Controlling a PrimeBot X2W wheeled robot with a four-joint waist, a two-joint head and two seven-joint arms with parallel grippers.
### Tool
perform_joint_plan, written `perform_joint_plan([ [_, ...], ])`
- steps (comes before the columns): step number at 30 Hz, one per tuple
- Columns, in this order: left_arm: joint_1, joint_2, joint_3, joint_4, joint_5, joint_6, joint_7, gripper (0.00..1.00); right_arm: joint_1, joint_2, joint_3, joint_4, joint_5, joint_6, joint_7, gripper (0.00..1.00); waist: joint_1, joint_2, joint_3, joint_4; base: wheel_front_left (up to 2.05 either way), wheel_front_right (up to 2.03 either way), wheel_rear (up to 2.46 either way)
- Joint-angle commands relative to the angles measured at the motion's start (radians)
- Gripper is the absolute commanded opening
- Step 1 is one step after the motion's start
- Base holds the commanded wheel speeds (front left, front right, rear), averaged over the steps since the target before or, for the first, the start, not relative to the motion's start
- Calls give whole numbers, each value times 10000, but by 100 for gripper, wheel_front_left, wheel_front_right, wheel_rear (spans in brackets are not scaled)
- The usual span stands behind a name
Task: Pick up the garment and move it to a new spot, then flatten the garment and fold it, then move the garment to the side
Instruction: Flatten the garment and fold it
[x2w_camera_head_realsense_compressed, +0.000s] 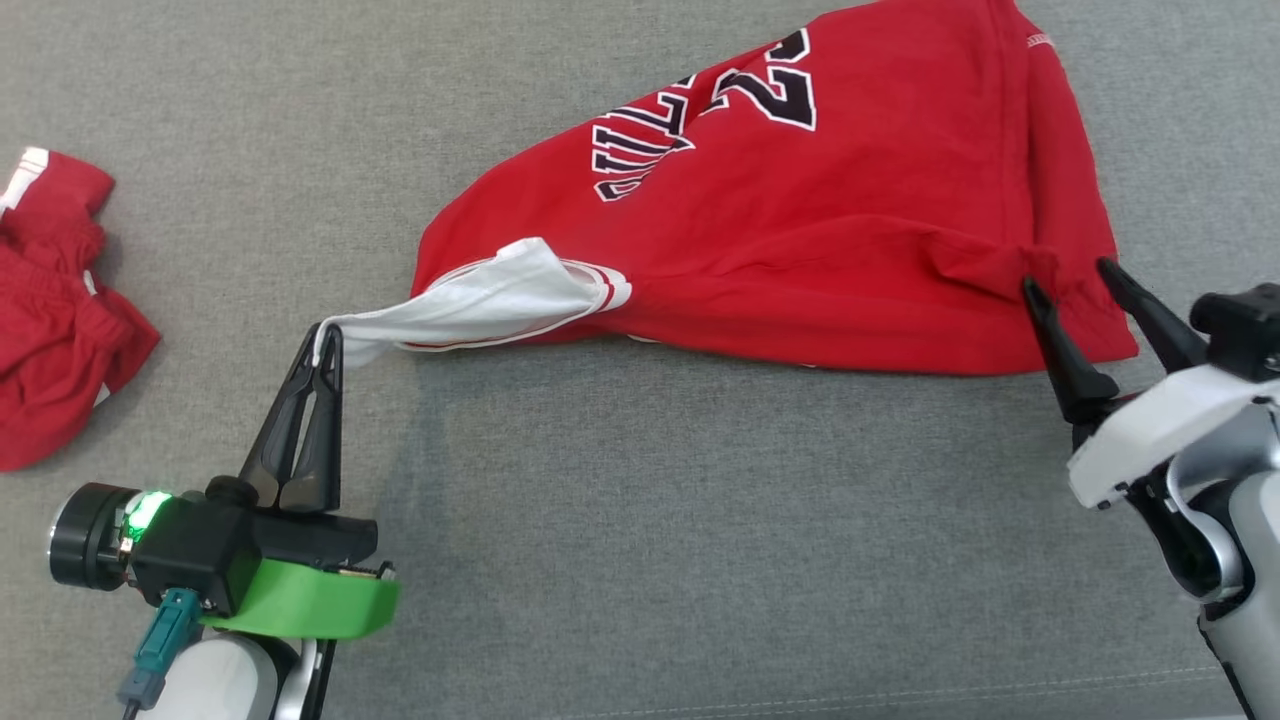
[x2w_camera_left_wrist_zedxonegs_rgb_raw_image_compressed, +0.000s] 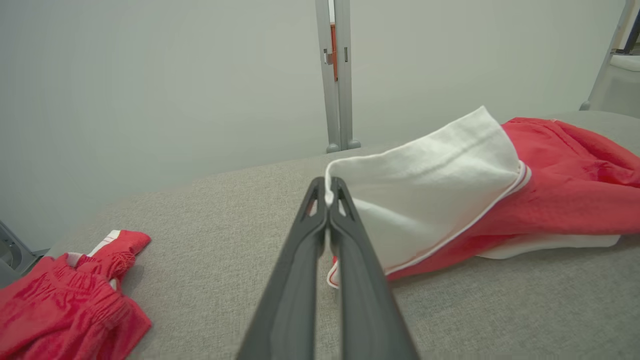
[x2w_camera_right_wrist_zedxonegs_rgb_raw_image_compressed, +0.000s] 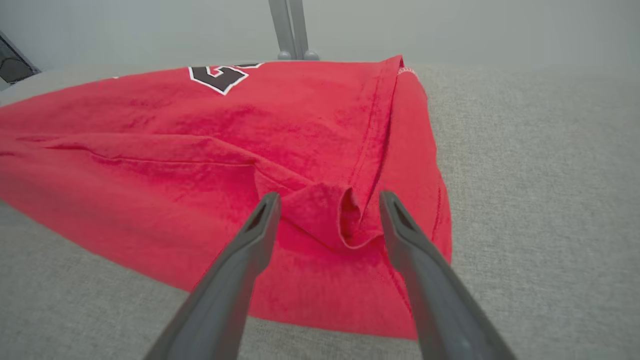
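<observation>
Lying on grey fabric surface (x2w_camera_head_realsense_compressed: 700, 520), red garment (x2w_camera_head_realsense_compressed: 850, 230), pale wall (x2w_camera_left_wrist_zedxonegs_rgb_raw_image_compressed: 150, 100)

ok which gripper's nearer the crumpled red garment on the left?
Left. The left gripper, shut on the white edge of the jersey, is just right of the crumpled red garment; the right gripper stands open at the jersey's far corner, well beyond.

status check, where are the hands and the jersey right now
Left hand shut on jersey, at its white edge. Right hand open, straddling a bunched fold. Second red garment lies apart, far left.
</observation>
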Motion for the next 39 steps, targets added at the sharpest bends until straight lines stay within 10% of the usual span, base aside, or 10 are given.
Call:
perform_joint_plan([
  [1,141,-124,140,48,166,-114,-37,0,-238,-54,170,163,106,-5,222,100,0,0,100,116,0,0,0],
  [6,130,-484,411,177,344,-451,-37,0,-833,-57,582,798,674,-6,576,95,0,0,241,291,0,0,0],
  [8,94,-608,495,245,444,-593,-37,0,-926,-156,802,914,743,-6,553,13,0,0,275,368,0,0,0],
  [9,82,-674,559,274,498,-660,-36,0,-872,-216,904,924,801,-6,493,0,0,0,282,393,0,0,0],
  [22,705,-1189,1533,178,954,-1152,-38,0,2098,-858,1000,-1314,286,-6,0,0,0,0,289,59,0,0,0],
  [23,746,-1214,1593,186,978,-1188,-38,0,2213,-789,956,-1382,339,-6,20,12,0,0,276,28,0,0,0],
  [24,784,-1241,1657,202,1011,-1214,-38,0,2291,-607,781,-1444,446,-6,-39,94,0,0,258,-19,0,0,0],
  [25,803,-1272,1706,209,1046,-1250,-38,0,2332,-499,678,-1491,488,-6,-68,100,0,0,246,-49,0,0,0],
  [39,696,-1716,1923,404,1461,-1726,-38,0,2066,453,-326,-1600,3768,-5,272,100,0,0,311,43,0,0,0],
])
